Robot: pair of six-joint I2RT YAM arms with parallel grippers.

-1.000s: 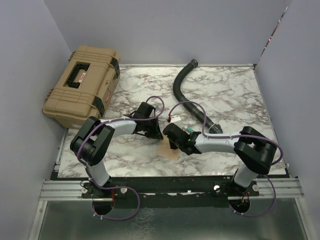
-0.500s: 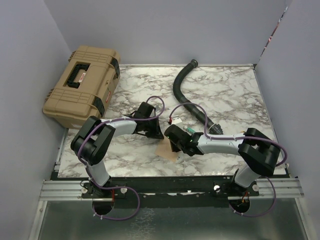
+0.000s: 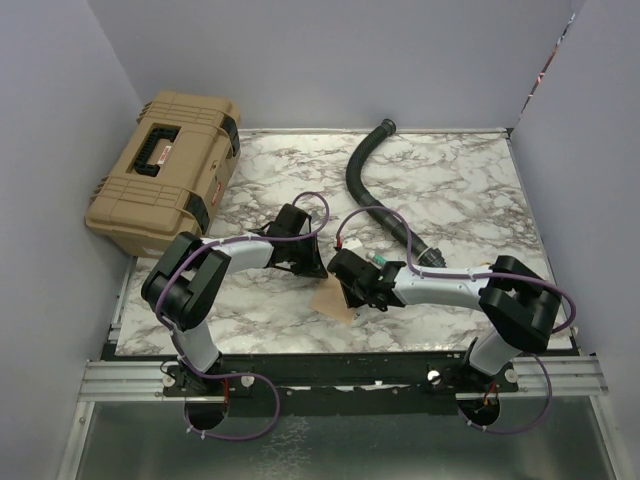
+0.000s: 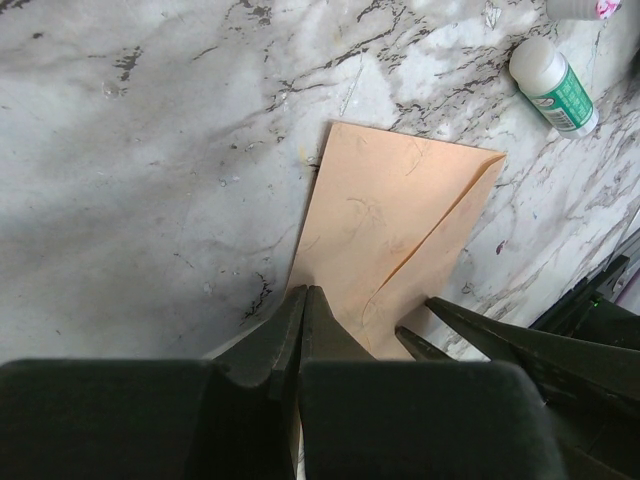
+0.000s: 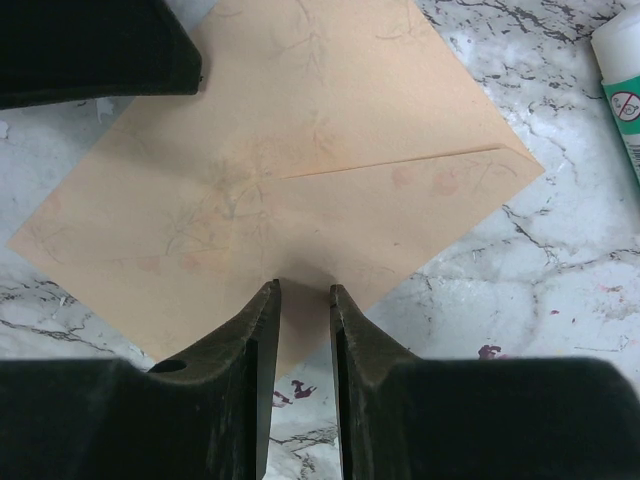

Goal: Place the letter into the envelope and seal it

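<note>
One small kraft-brown paper envelope (image 5: 330,110) is seen lying flat on the white, grey-veined marble tabletop (image 4: 150,150), near the front edge and between the two black arms. Its pointed triangular flap is folded down, so that only the brown outside and its slanting seams are shown. No second brown sheet can be made out in any view. Two grippers are counted. The left gripper (image 4: 303,298) is closed completely, its two fingers pressed together with no gap, and their tips are set at one long edge of the envelope; nothing is held between them. The right gripper (image 5: 303,295) is positioned over the opposite corner of the envelope with its jaws parted by a narrow gap, through which the flat paper is visible; the paper is not pinched. One white plastic glue bottle with a green label (image 4: 552,85) is lying on its side just beyond the envelope. One tan hard plastic case with black latches (image 3: 165,170) is placed at the far left, and one black corrugated hose (image 3: 365,185) is laid in a curve across the far half of the table.
</note>
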